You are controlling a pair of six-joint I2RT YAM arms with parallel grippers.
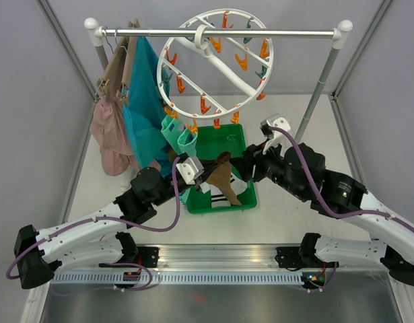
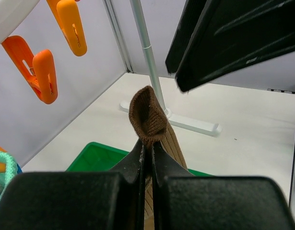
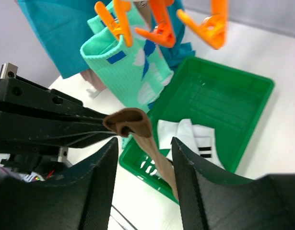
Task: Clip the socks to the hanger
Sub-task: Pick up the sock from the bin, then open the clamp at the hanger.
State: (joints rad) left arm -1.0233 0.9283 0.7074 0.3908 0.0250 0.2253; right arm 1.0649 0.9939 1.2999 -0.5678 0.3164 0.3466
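Observation:
My left gripper [image 1: 205, 172] is shut on the cuff of a brown sock [image 1: 225, 179], which hangs down over the green tray [image 1: 240, 138]. The sock's cuff also shows in the left wrist view [image 2: 148, 117] and in the right wrist view [image 3: 129, 121]. My right gripper [image 1: 247, 168] is open and empty, just right of the brown sock. The round white hanger [image 1: 215, 64] hangs from the rail. Two mint-teal socks [image 1: 180, 138] are clipped to its lower pegs [image 3: 117, 24]. A white sock with black stripes [image 3: 197, 141] lies in the tray.
A large teal garment [image 1: 147, 101] and a pink-beige garment [image 1: 111, 131] hang on tan hangers at the rail's left end. The rail's right post [image 1: 321, 84] stands behind my right arm. Orange pegs [image 2: 41, 72] hang close above my left gripper.

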